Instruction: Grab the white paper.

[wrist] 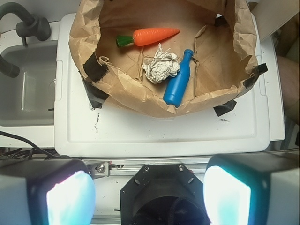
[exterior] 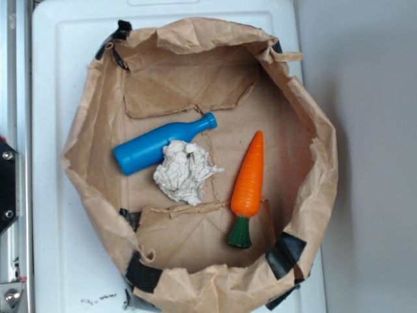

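The white paper (exterior: pixel 185 171), a crumpled off-white wad, lies on the floor of the open brown paper bag (exterior: pixel 91 124), touching the blue bottle (exterior: pixel 163 143) and left of the orange carrot (exterior: pixel 249 186). In the wrist view the wad (wrist: pixel 161 65) sits far ahead, between the carrot (wrist: pixel 154 35) and the bottle (wrist: pixel 178 80). My gripper (wrist: pixel 149 197) is open and empty, its two pads wide apart at the bottom of the wrist view, well back from the bag, above the arm's black base. The gripper is out of the exterior view.
The bag sits on a white tray-like top (exterior: pixel 52 78), its rim patched with black tape (exterior: pixel 285 254). A grey sink (wrist: pixel 26 89) with a dark faucet (wrist: pixel 28 23) lies to the left in the wrist view. A metal rail (exterior: pixel 13 228) runs along the left edge.
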You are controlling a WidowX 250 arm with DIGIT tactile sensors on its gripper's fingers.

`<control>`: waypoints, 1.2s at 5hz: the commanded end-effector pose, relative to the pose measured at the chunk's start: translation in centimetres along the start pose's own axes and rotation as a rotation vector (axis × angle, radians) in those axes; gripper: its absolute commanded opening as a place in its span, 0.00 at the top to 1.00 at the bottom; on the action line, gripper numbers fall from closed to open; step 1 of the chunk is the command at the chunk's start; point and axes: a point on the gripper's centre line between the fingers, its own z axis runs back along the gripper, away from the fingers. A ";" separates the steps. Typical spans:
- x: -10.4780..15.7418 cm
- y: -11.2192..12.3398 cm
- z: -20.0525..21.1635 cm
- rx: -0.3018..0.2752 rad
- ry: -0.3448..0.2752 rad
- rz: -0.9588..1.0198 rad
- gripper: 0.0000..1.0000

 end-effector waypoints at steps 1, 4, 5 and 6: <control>0.0 0.0 0.0 0.000 0.000 0.000 0.00; 4.8 1.8 -3.9 0.096 -0.015 0.121 0.00; 6.4 3.2 -5.0 0.064 -0.009 0.052 0.00; 8.7 4.6 -5.3 -0.049 0.030 -0.185 0.00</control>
